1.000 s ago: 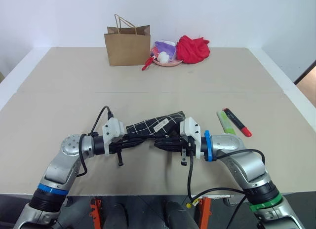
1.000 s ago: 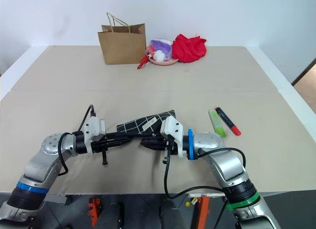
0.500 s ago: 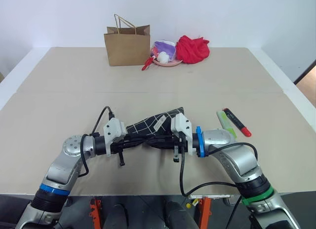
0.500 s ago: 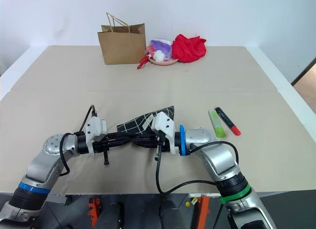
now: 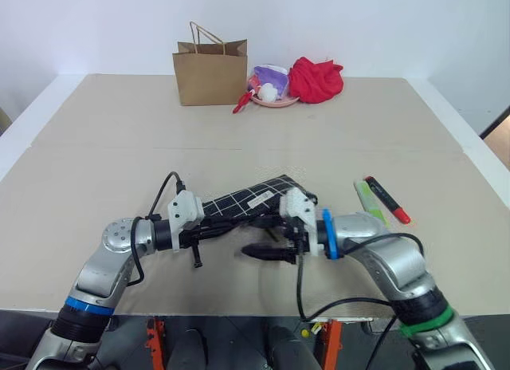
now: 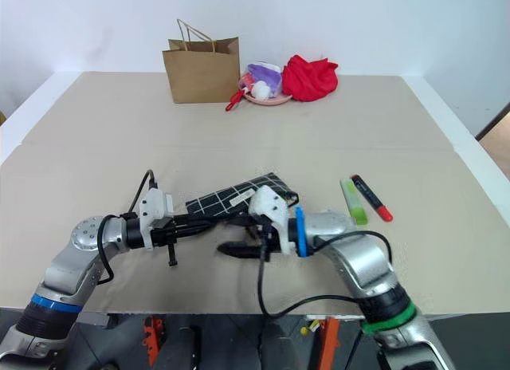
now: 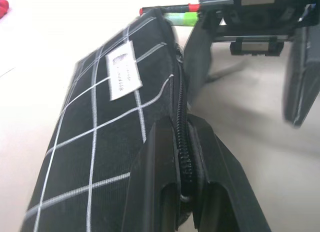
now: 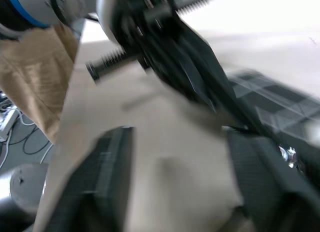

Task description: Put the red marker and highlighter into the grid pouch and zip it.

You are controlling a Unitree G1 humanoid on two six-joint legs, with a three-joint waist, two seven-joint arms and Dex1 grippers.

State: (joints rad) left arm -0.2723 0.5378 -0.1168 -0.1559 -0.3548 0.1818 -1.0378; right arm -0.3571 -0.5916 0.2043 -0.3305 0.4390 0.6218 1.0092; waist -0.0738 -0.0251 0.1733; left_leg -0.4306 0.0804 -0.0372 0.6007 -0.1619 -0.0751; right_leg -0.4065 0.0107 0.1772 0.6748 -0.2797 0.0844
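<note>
The grid pouch (image 5: 253, 199), black with white lines and a white label, lies slanted at the table's near middle. My left gripper (image 5: 227, 225) is shut on its zipper edge; in the left wrist view the two fingers (image 7: 165, 192) pinch the zipper of the pouch (image 7: 100, 127). My right gripper (image 5: 253, 237) stands open just right of that grip, with nothing between its fingers (image 8: 107, 182). The light green highlighter (image 5: 366, 201) and the red marker (image 5: 386, 199) lie side by side on the table to the right of the pouch.
A brown paper bag (image 5: 210, 72), a pink dish with small items (image 5: 269, 92) and a red cloth (image 5: 316, 79) stand at the far edge of the table (image 5: 119, 155).
My right gripper has let go of the pouch and opened, drawing back slightly toward the table's front edge. The pouch's right end has sunk. The left gripper keeps its grip.
</note>
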